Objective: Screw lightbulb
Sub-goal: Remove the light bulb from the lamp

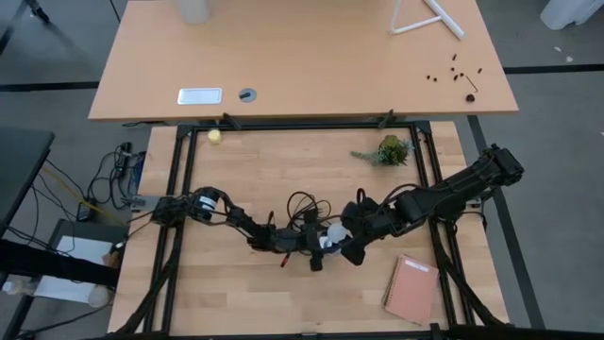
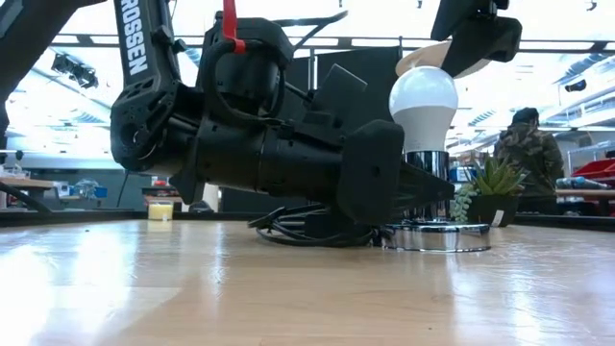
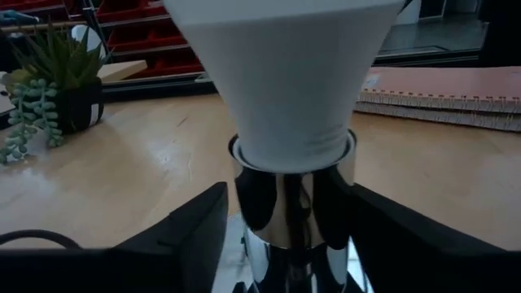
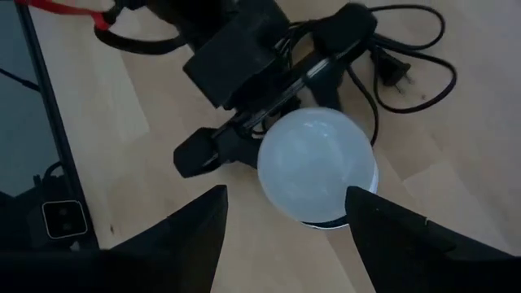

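Observation:
A white lightbulb (image 2: 423, 101) stands upright with its neck in a chrome socket (image 3: 293, 212). The socket's round base (image 2: 437, 236) rests on the wooden table, near its middle. My left gripper (image 1: 319, 249) lies low and level, reaching in from the table's left, with its fingers on either side of the socket's barrel. My right gripper (image 4: 285, 195) hangs open just above the bulb (image 4: 317, 171), slanting down from the table's right. Its fingers stand apart from the glass. My left gripper has the socket's chrome barrel (image 3: 252, 220), just under the bulb's neck, between its two fingers (image 3: 187, 236), one on each side. The fingers come in level from the table's left. The socket stays upright with its base on the table.
A black cord (image 1: 302, 203) lies coiled just behind the socket. A small potted plant (image 1: 392, 149) stands at the far right, and a pink notebook (image 1: 411, 288) lies at the near right. A small yellow thing (image 1: 215, 137) sits at the far left. A second table (image 1: 302, 57) stands beyond.

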